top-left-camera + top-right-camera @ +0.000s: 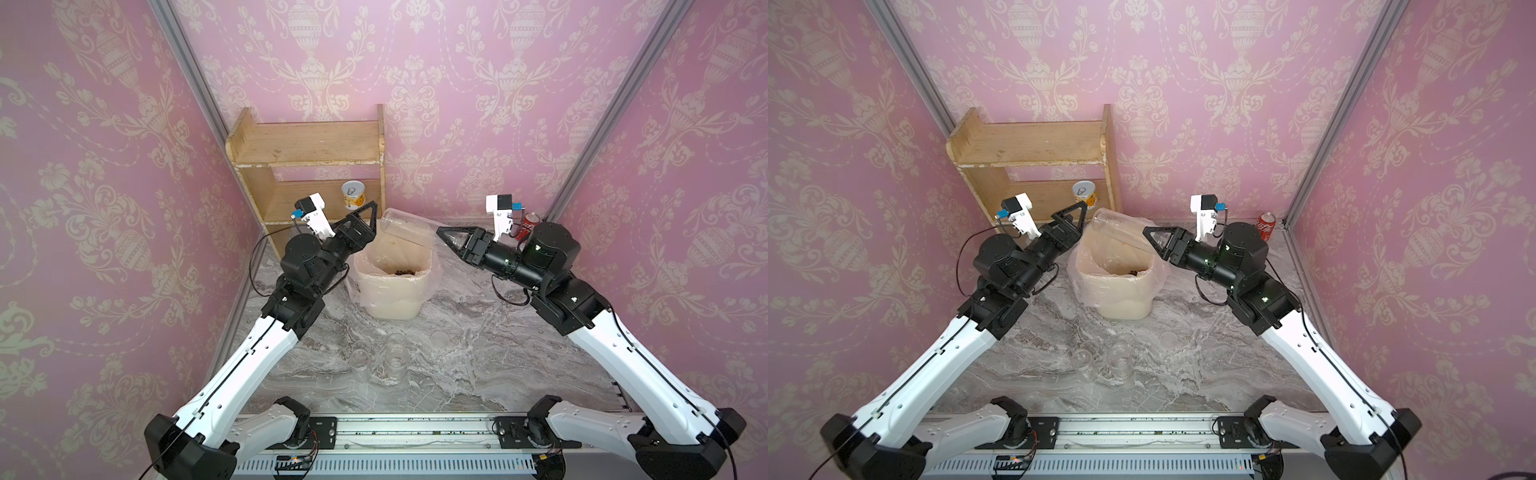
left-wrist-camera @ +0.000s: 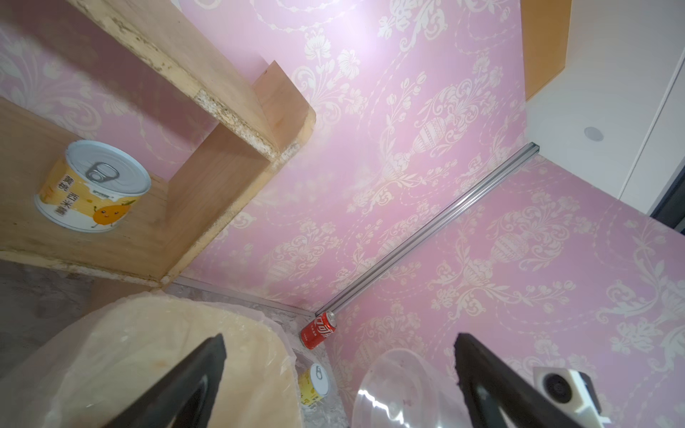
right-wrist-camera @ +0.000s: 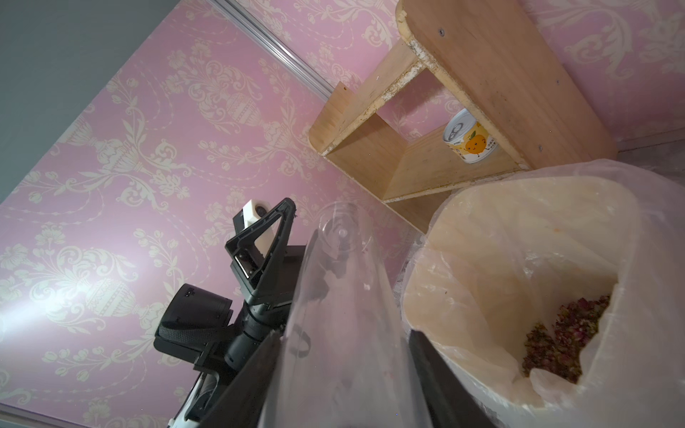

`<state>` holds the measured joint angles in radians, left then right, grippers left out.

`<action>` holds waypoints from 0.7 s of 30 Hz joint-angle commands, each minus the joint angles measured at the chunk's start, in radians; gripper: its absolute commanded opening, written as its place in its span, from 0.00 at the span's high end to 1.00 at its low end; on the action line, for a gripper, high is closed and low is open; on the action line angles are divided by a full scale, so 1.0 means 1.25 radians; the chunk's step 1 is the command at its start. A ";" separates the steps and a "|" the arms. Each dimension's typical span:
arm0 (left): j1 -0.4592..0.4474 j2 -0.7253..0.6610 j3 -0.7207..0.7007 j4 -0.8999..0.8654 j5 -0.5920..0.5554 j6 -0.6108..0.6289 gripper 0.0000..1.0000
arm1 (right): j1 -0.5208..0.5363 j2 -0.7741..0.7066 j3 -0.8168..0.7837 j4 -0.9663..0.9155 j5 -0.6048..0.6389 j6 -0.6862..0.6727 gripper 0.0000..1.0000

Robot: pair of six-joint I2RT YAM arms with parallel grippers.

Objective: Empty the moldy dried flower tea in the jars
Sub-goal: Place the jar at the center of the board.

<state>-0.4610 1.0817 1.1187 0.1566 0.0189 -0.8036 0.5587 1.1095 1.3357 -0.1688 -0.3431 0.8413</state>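
Note:
My right gripper (image 1: 451,241) (image 1: 1156,239) (image 3: 344,352) is shut on the taller clear jar (image 1: 409,230) (image 1: 1121,230) (image 3: 341,296). The jar lies tilted over the bag-lined bin (image 1: 390,303) (image 1: 1125,303) (image 3: 482,222) and looks empty. My left gripper (image 1: 372,226) (image 1: 1079,226) (image 2: 339,355) stands open at the jar's far end (image 2: 400,389), which sits just beyond its jaws, apparently untouched. A heap of brownish-purple dried flower tea (image 1: 405,272) (image 1: 1138,272) (image 3: 563,333) lies in the bin. Two short clear jars (image 1: 359,361) (image 1: 397,359) (image 1: 1081,359) (image 1: 1119,359) stand open near the table's front.
A round clear lid (image 1: 439,337) (image 1: 1169,338) lies right of the short jars. A wooden shelf (image 1: 307,143) stands behind the bin with a yellow-white tin (image 1: 353,194) (image 2: 92,185) on it. A red cola can (image 1: 528,226) (image 2: 318,329) stands in the back right corner, another tin (image 2: 315,385) right of the bin.

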 commanded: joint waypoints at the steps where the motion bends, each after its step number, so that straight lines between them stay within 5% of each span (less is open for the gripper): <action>1: 0.006 -0.049 0.018 -0.137 -0.021 0.213 0.01 | 0.002 -0.046 0.067 -0.198 0.004 -0.159 0.60; 9: 0.006 -0.209 -0.127 -0.222 -0.097 0.408 0.01 | 0.002 -0.050 0.204 -0.531 0.004 -0.356 0.58; 21: 0.006 -0.409 -0.304 -0.329 -0.047 0.547 0.01 | 0.002 0.064 0.256 -0.853 0.061 -0.489 0.60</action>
<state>-0.4610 0.6071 0.7589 -0.1974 -0.0616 -0.1944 0.5591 1.1557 1.6596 -1.0962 -0.3206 0.2947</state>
